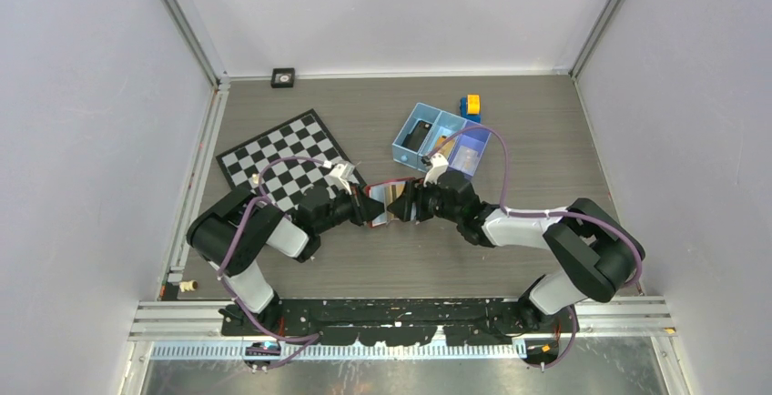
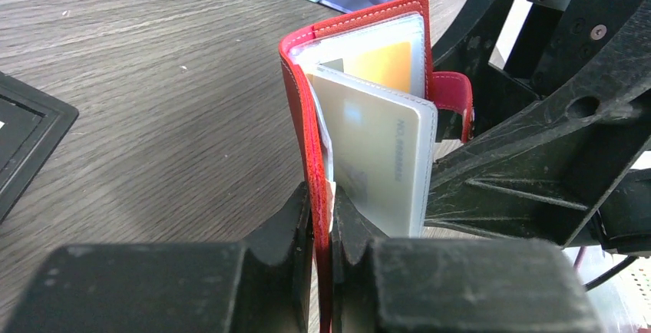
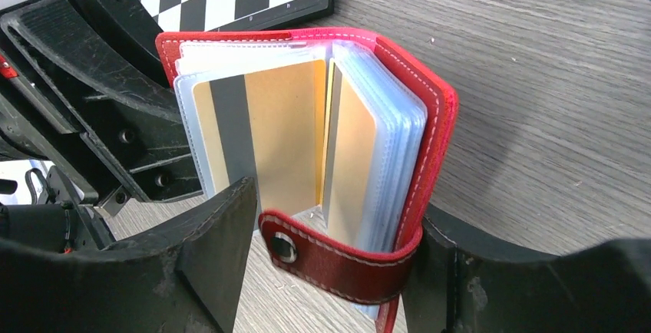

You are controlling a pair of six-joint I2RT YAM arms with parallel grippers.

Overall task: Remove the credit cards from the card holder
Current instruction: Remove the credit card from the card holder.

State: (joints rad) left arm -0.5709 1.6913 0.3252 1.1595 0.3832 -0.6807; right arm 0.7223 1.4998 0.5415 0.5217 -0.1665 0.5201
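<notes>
**Colleague:** What are the pincers doing?

**Operator:** My left pincer [image 2: 322,222] is clenched on the red cover of the card holder [image 2: 307,118]. It grips one edge, so the holder stands open like a book. My right pincer [image 3: 338,222] faces it from the other side. Its jaws are spread wide and straddle the holder's free edge. I cannot tell whether either finger touches the leather.

**Colleague:** Where are the credit cards?

**Operator:** The credit cards [image 3: 284,130] are in the holder, among its clear sleeves. Through the right wrist camera I see a gold card with a dark stripe. Another gold one stands edge-on just beside it. Through the left wrist camera, a silver card [image 2: 376,156] stands foremost, with an orange-gold card [image 2: 388,64] behind it. The snap tab [image 3: 338,264] curls across the holder's lower edge, between my right fingers.

**Colleague:** And around them?

**Operator:** From above, both pincers meet near the middle of the table [image 1: 546,140], with the holder between them. A chessboard [image 1: 287,154] lies beyond my left arm. A blue three-part tray [image 1: 406,125] sits just past the right pincer. A small yellow block [image 1: 472,105] rests at the tray's far edge.
</notes>
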